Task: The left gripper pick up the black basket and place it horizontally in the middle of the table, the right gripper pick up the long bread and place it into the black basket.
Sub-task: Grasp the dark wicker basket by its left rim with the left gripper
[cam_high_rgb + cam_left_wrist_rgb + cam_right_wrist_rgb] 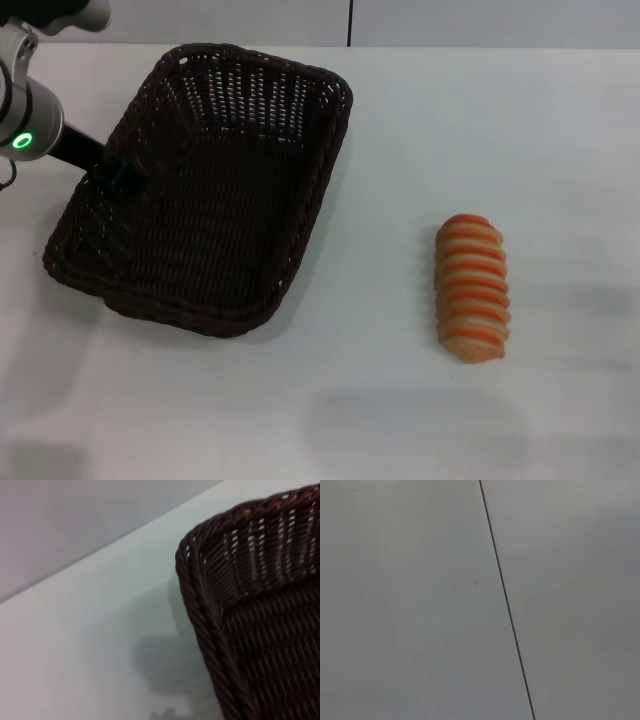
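The black basket (205, 195) lies slanted on the left part of the white table (400, 420), open side up and empty. My left gripper (122, 177), on the arm with the green ring light, reaches in from the left and sits at the basket's left rim, dark against the dark weave. The left wrist view shows a corner of the basket (260, 605) close up, with a shadow on the table beside it. The long bread (471, 287), orange and cream striped, lies on the table to the right, well apart from the basket. My right gripper is out of view.
A grey wall with a dark vertical seam (350, 22) runs behind the table's far edge. The right wrist view shows only that wall and seam (505, 600). Bare tabletop lies between the basket and the bread.
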